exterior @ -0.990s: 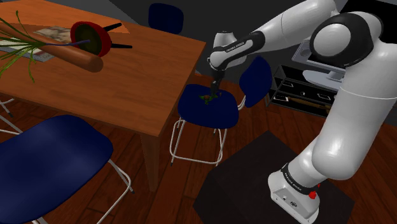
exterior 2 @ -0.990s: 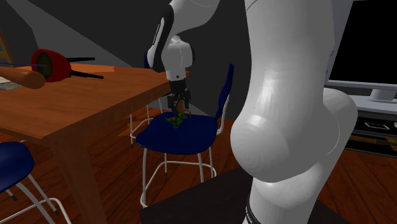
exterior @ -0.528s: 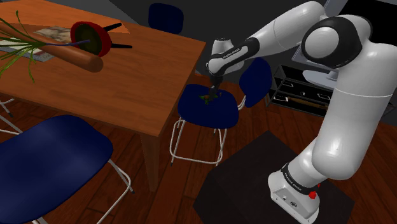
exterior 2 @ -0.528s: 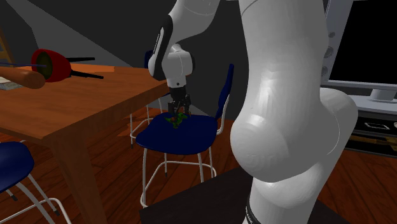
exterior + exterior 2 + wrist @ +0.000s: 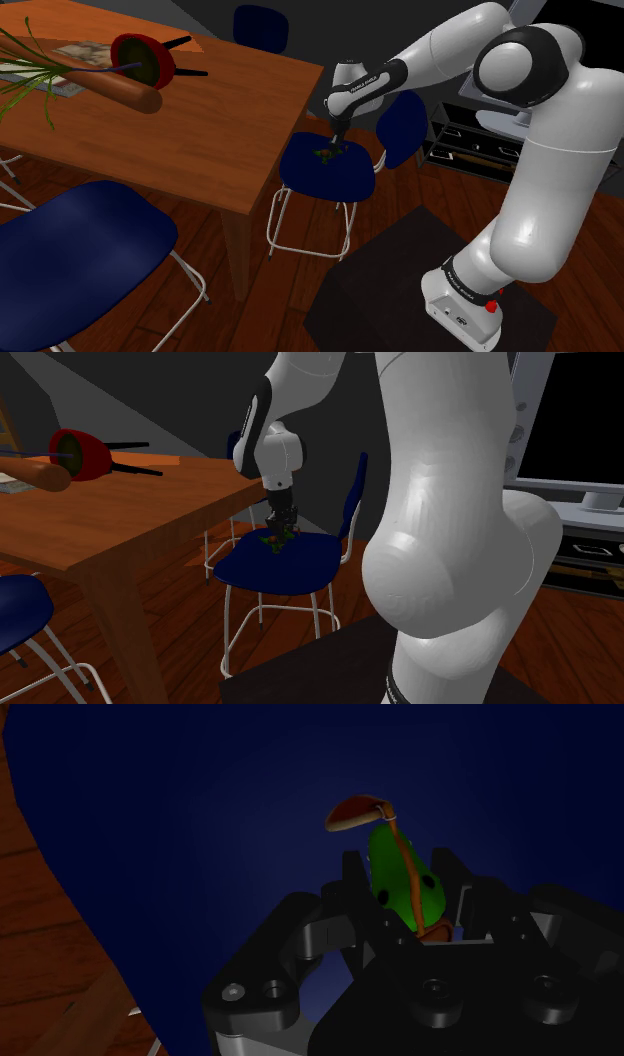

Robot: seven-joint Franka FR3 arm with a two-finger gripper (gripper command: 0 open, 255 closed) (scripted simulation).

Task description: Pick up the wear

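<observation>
The grasp itself is the step in hand. The arm (image 5: 440, 50) reaches from its stand toward the table (image 5: 200, 120) and points down at the blue chair (image 5: 330, 178) tucked beside the table's edge. The thing to pick up is a small green item (image 5: 402, 884) with dark spots, a thin brown strap and a brown flap at its far end. It lies on the chair's seat, near the middle and a little toward the table. In the wrist view the jaws stand on either side of the green item and have yet to pinch its near end, with one black finger (image 5: 350, 879) beside each flank and blue seat showing in the gaps. In the second exterior view the jaws are right at the seat, with the green item at their tips. The item looks to be resting on the seat, so by my reading the lift is not yet done. The next move probably calls for closing the jaws, then a straight, slow rise clear of the seat and the chair's back. The grip has to hold firm, since the item is small and would be held only by one end.
</observation>
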